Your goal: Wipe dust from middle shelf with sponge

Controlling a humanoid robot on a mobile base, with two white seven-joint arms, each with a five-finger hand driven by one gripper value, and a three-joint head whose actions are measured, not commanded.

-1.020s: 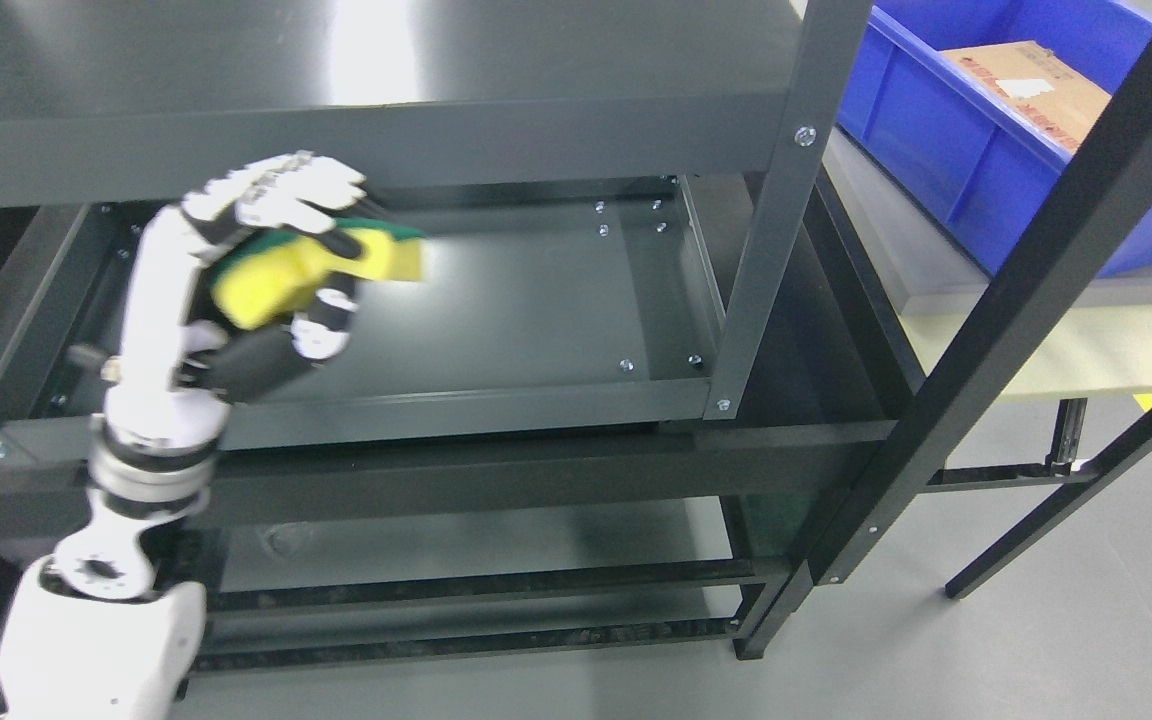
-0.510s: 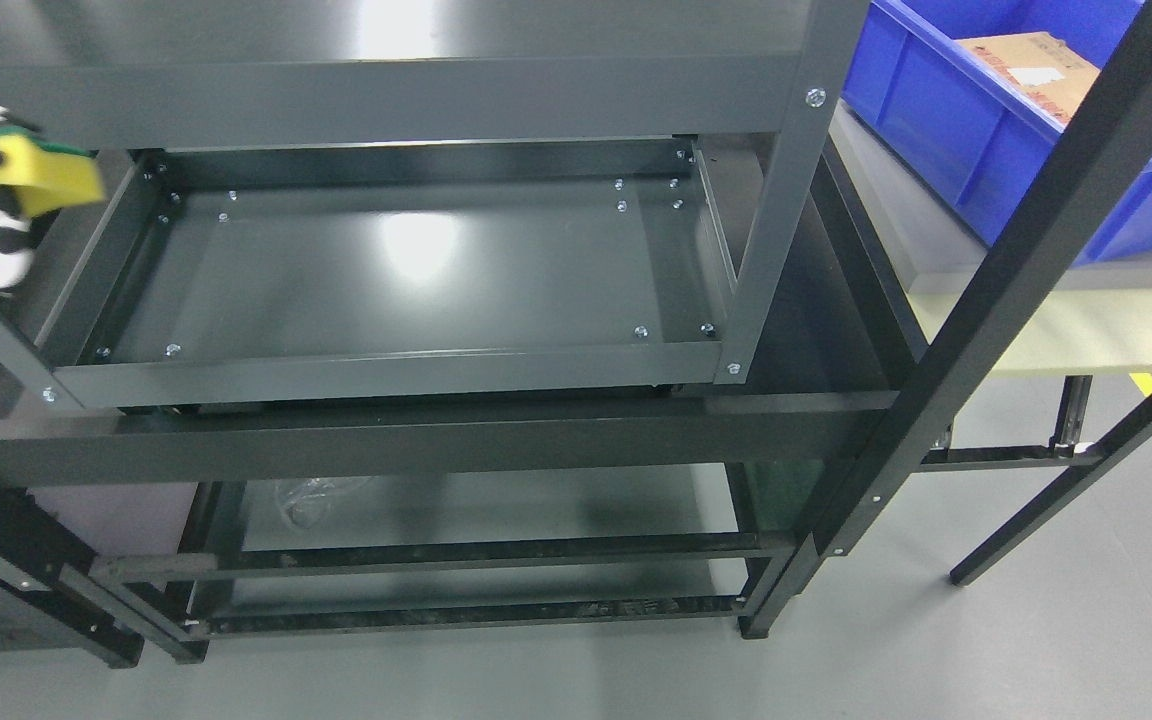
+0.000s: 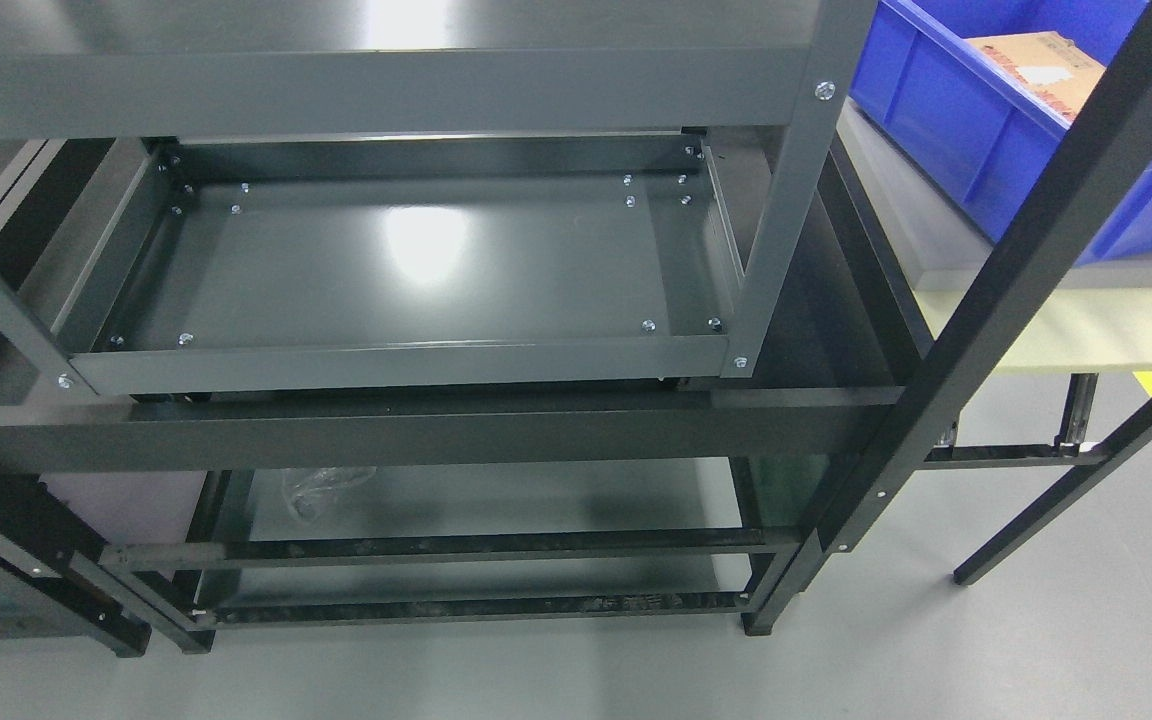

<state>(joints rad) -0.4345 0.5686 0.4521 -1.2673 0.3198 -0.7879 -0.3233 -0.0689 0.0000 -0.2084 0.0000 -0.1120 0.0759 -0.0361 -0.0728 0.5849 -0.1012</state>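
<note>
The middle shelf (image 3: 416, 270) is a dark grey metal tray with a raised rim, seen from above under the top shelf's front beam (image 3: 366, 90). Its surface is bare and shows a bright light reflection. No sponge shows in this view. Neither robot hand nor arm is in view.
A lower shelf (image 3: 496, 500) holds a crumpled clear plastic bag (image 3: 321, 485). A black upright post (image 3: 996, 290) crosses at the right. A blue bin (image 3: 986, 110) with a cardboard box (image 3: 1046, 55) sits on a pale table (image 3: 1096, 330). Grey floor lies at the lower right.
The left hand with the yellow-green sponge moved off the middle shelf to the left and out of the picture. The camera view has shifted too.
</note>
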